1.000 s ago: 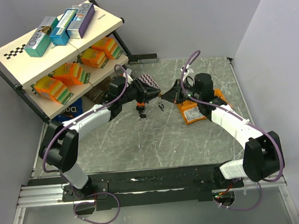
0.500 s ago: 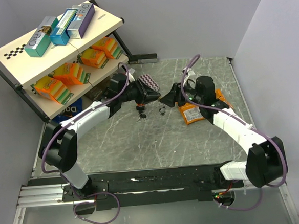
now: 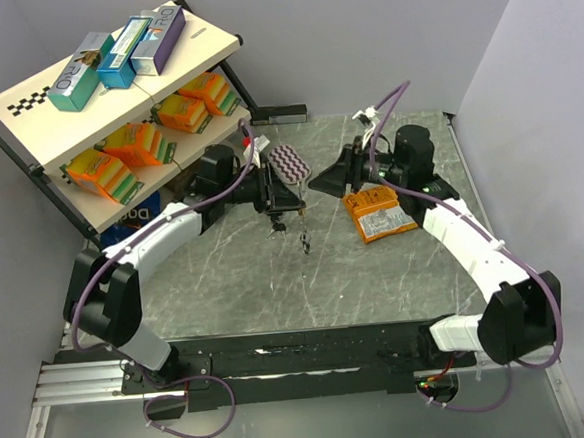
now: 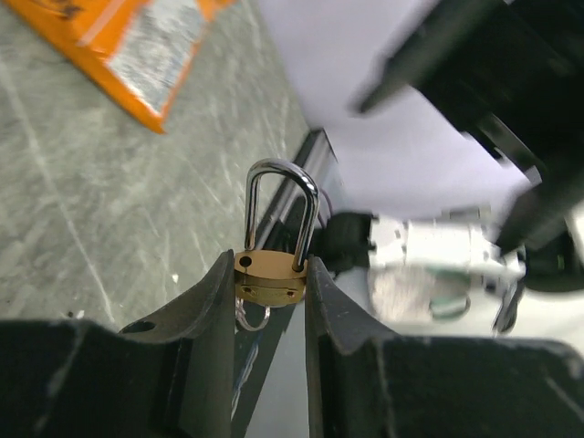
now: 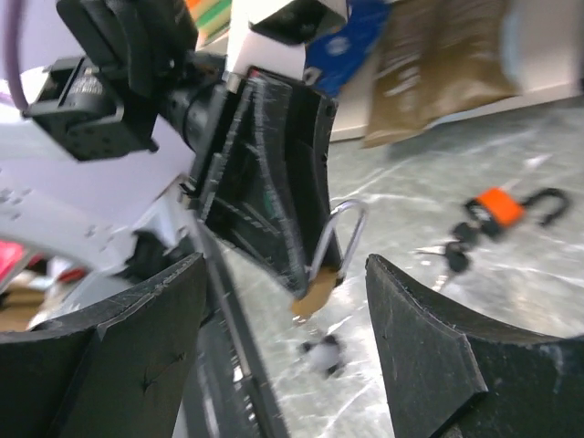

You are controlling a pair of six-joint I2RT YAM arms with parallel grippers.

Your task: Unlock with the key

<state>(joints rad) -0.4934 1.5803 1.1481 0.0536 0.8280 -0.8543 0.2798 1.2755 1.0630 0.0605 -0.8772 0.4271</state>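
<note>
The key itself cannot be made out: in the left wrist view only a thin metal key ring (image 4: 254, 316) peeks from under the brass padlock (image 4: 269, 276), low in the frame's centre, and in the right wrist view a blurred pale blob (image 5: 319, 354) hangs just below the lock, too smeared to name. The left pincer (image 4: 267, 266) is closed partway on the padlock's brass body, one dark finger on each side, with the rounded steel shackle standing upright and shut above them. The right pincer (image 5: 283, 260) stands wide apart with nothing between its fingers, which are cut off at the lower corners of its own view; it faces the held lock from nearby without touching it. At the right of that view a second, orange padlock (image 5: 497, 208) with a dark shackle lies on the desk (image 3: 377, 283), small dark keys (image 5: 452, 255) just beside it. At the upper left of the overhead view a slanted two-tier shelf (image 3: 210, 49) carries three cardboard boxes (image 3: 120, 53) on top and orange packets (image 3: 136, 145) on the lower tier. The desk is grey, marble-veined stone; on it lie a flat orange pouch (image 3: 377, 213) right of centre and a zigzag-patterned pad (image 3: 290, 162) near the middle.
</note>
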